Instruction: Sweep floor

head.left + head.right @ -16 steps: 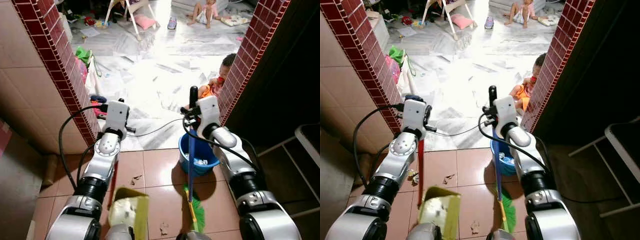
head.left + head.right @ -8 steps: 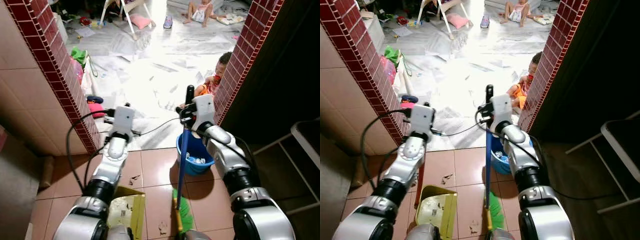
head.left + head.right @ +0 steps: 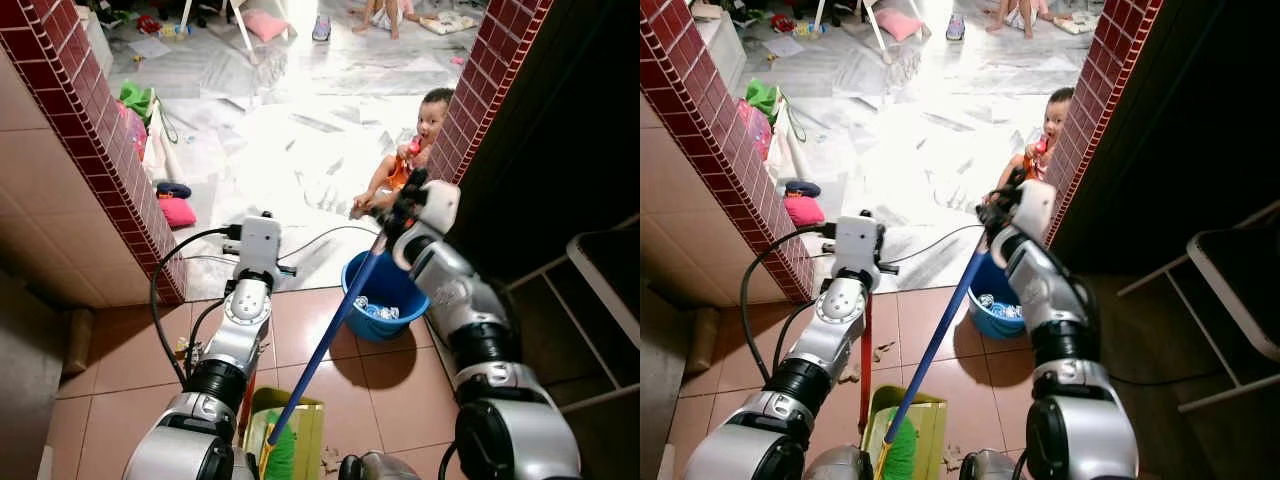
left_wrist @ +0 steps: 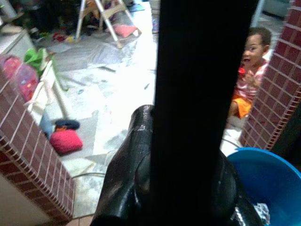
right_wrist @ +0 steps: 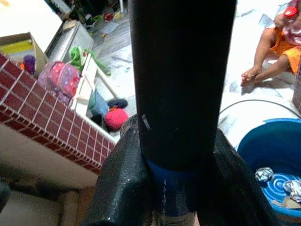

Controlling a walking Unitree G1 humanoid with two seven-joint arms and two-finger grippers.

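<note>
Blue broom handle (image 3: 330, 340) slants from your right gripper (image 3: 405, 205), clamped near its top, down to green bristles (image 3: 280, 455) in the yellow dustpan (image 3: 305, 430); your left gripper (image 3: 258, 235) grips the dustpan's red handle (image 3: 867, 360). Debris is being gathered; next, judge a short pull inward.

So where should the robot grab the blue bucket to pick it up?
Best guess: the blue bucket by its rim on the near side, coming from above. It stands upright and open on the tiles, with the brick wall and a child just behind it. No handle can be made out.
</note>
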